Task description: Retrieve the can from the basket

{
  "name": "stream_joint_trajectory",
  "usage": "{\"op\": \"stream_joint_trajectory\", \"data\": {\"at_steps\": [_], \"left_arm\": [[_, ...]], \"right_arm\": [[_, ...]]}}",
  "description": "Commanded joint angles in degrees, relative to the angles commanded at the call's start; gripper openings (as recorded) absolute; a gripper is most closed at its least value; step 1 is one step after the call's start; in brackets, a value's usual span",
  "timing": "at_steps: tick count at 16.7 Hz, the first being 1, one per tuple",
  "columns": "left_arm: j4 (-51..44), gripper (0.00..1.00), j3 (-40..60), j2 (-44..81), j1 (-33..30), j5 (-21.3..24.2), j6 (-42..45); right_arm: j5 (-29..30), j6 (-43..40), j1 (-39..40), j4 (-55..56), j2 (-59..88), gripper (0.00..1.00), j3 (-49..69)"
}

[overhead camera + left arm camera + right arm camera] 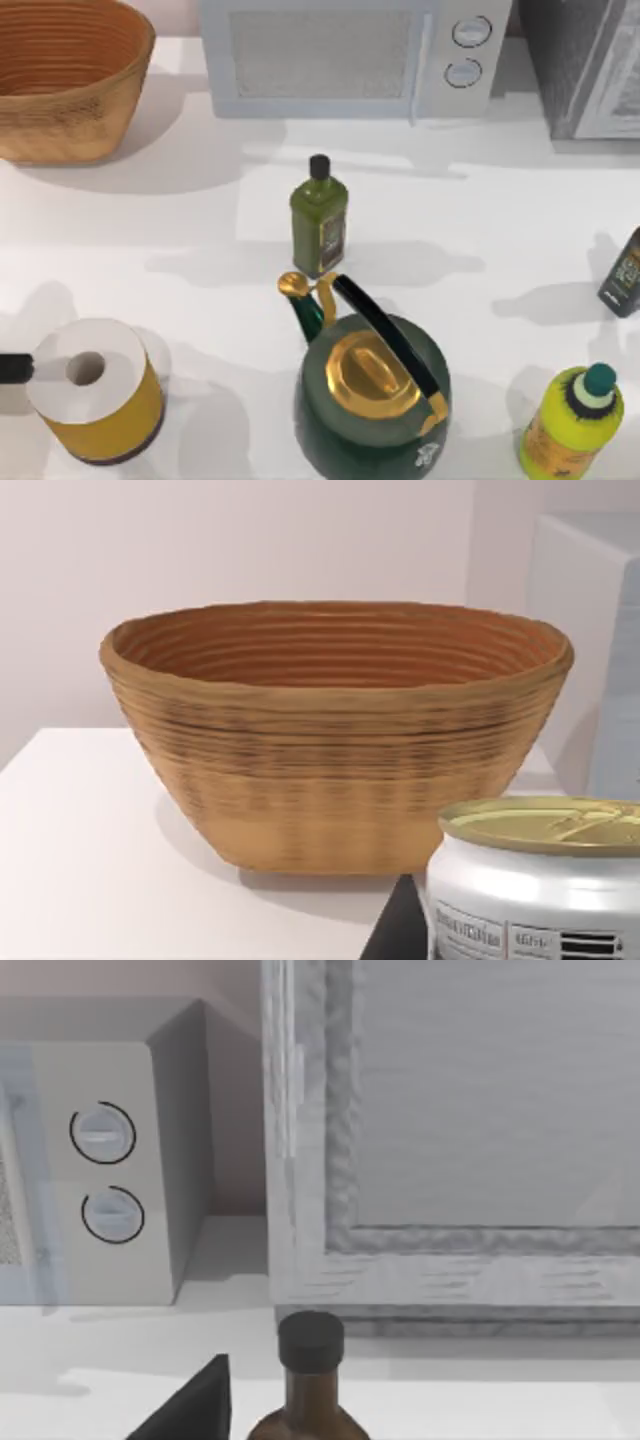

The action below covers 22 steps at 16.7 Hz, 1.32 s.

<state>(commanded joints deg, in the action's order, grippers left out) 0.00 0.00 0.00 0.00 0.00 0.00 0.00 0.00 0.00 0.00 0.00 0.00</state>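
The can point(540, 890), a short white cylinder with a pale gold lid and a printed label, stands very close in the left wrist view, outside the basket point(335, 770). A dark part of my left gripper point(398, 932) lies right against the can's side. In the top view the basket point(70, 95) sits at the back left corner, and what shows of its ribbed inside holds nothing. A black tip of my left gripper point(10, 368) pokes in at the left edge, beside the paper roll. A dark wedge of my right gripper point(195, 1410) shows near a brown bottle.
A yellow-wrapped paper roll point(95, 395) stands front left, and a green and gold kettle point(372, 400) front centre. Behind the kettle is a green bottle point(320, 220). A yellow bottle point(572, 425), a dark bottle point(625, 272) and a microwave point(350, 55) fill the right and back.
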Motion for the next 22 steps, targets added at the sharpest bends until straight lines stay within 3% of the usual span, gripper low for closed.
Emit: {"op": "stream_joint_trajectory", "data": {"at_steps": [7, 11, 16, 22], "left_arm": [[0.64, 0.0, 0.66, 1.86, 0.42, 0.59, 0.21], [5.34, 0.0, 4.74, 11.67, 1.55, 5.22, 0.9], [16.0, 0.0, 14.13, 33.27, 2.29, 17.25, 2.18], [32.69, 0.0, 29.07, 67.13, 1.54, 37.65, 3.54]], "right_arm": [[0.0, 0.0, 0.0, 0.0, 0.0, 1.0, 0.0], [0.0, 0.0, 0.0, 0.0, 0.0, 1.0, 0.0], [0.0, 0.0, 0.0, 0.0, 0.0, 1.0, 0.0], [0.0, 0.0, 0.0, 0.0, 0.0, 1.0, 0.0]]}}
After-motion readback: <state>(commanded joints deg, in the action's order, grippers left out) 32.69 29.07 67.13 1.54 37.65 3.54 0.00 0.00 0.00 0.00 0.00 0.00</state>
